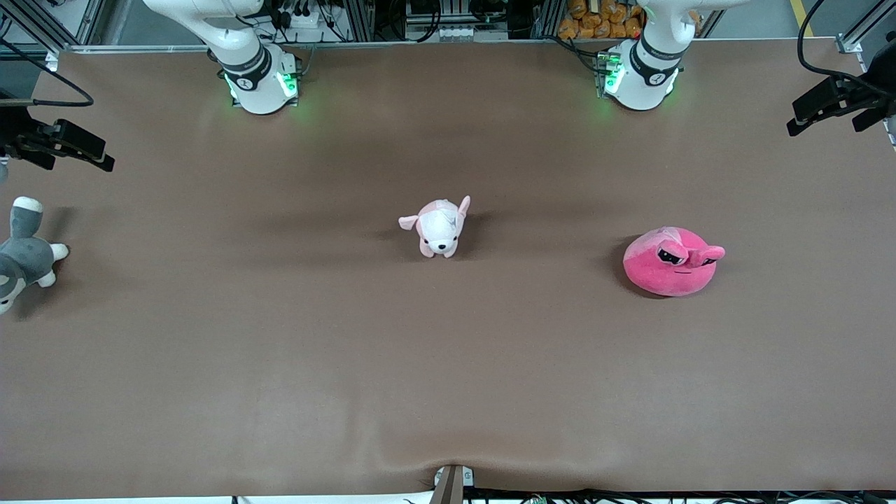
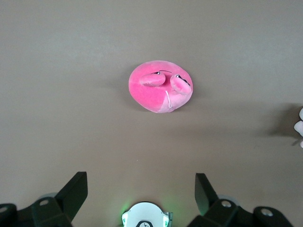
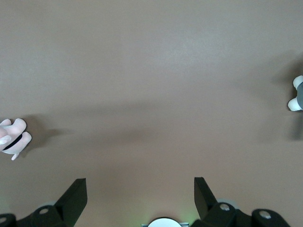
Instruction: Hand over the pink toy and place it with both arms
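The pink toy (image 1: 672,261), a round hot-pink plush with half-lidded eyes, lies on the brown table toward the left arm's end, nearer to the front camera than the left arm's base (image 1: 640,73). It also shows in the left wrist view (image 2: 160,92). My left gripper (image 2: 140,182) is open and empty, held high over the table near its own base, well apart from the toy. My right gripper (image 3: 139,184) is open and empty, high over bare table near the right arm's base (image 1: 259,80). Both grippers show in the front view. Both arms wait.
A small pale pink-and-white puppy plush (image 1: 439,227) stands at the table's middle. A grey-and-white plush animal (image 1: 24,255) lies at the table edge at the right arm's end. The black grippers hang at both ends of the table.
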